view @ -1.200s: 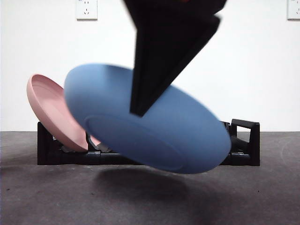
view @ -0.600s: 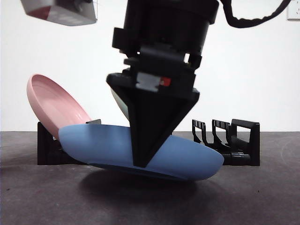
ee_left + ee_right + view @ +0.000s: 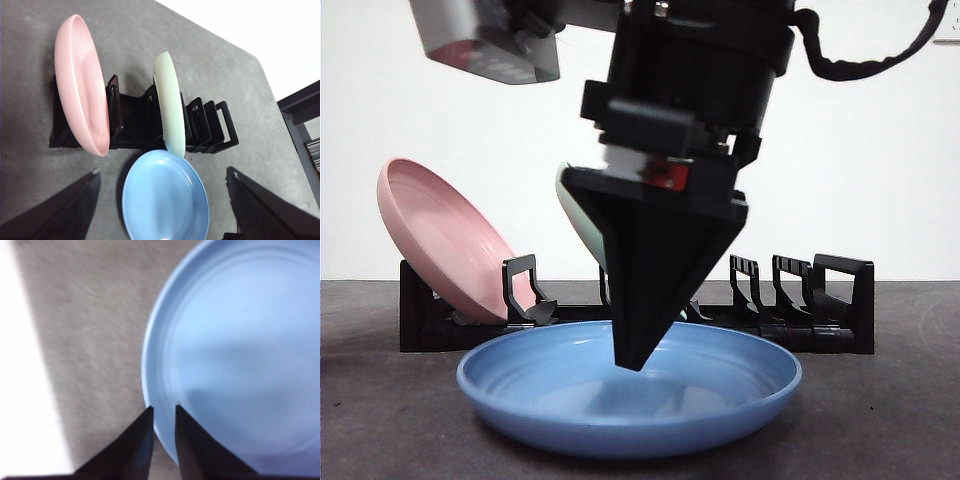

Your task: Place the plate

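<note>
The blue plate [image 3: 630, 400] is seen lying flat on the table [image 3: 380, 420], just in front of the black rack [image 3: 840, 300]. Its rim is no longer pinched between the slightly open jaws of the right gripper [image 3: 163, 412]. The left gripper [image 3: 162, 180] is held high above, jaws wide apart. A pink plate [image 3: 82, 85] and a pale green plate [image 3: 170, 105] are propped in the rack.

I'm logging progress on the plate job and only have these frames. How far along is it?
Done: the blue plate lies flat on the table in front of the rack, which holds the pink plate and the green plate. In hand: the right gripper sits at the blue plate's rim, jaws slightly open, no longer gripping it. Left: pulling that arm away. The left gripper hangs open above.
</note>
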Controlling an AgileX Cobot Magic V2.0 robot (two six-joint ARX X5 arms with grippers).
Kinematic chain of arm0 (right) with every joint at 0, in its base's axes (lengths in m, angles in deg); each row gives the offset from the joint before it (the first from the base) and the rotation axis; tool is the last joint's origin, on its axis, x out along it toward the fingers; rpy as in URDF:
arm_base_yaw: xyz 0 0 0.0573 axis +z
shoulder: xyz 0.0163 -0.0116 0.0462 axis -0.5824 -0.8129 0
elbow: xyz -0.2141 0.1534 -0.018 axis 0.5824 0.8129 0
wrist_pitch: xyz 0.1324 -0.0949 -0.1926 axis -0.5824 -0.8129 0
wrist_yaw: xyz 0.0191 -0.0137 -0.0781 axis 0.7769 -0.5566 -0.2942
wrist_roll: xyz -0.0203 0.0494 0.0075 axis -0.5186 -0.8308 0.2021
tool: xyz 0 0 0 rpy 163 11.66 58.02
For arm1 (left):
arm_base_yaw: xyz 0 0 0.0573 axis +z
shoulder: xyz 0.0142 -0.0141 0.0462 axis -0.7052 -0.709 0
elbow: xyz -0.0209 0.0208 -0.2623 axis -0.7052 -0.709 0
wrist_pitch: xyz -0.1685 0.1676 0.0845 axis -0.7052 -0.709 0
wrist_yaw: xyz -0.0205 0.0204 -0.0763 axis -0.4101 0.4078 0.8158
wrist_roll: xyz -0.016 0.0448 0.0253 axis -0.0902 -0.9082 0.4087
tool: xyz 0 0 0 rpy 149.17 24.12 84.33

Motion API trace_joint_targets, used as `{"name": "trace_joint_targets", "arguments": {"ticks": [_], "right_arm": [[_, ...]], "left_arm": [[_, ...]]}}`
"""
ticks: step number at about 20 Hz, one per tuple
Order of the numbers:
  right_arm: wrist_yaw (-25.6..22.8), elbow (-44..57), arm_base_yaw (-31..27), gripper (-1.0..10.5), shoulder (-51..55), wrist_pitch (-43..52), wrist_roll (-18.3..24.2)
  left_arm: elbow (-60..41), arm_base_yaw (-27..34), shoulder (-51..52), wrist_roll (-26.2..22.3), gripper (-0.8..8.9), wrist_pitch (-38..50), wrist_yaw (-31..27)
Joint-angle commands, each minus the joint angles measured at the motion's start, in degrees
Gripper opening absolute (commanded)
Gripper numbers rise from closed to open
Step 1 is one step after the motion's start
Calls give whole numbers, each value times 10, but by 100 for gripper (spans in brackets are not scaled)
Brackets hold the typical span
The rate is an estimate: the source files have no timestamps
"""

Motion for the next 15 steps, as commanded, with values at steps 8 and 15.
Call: {"name": "trace_joint_targets", "arguments": {"ticks": [8,15], "right_arm": [[93,-47,2,165,10,-11,-92],[16,-37,-124,161,198,16,-102]], "left_arm": [[12,-1,-3,-27,403,2,5],[12,-1,-14,-35,404,3,5]]}}
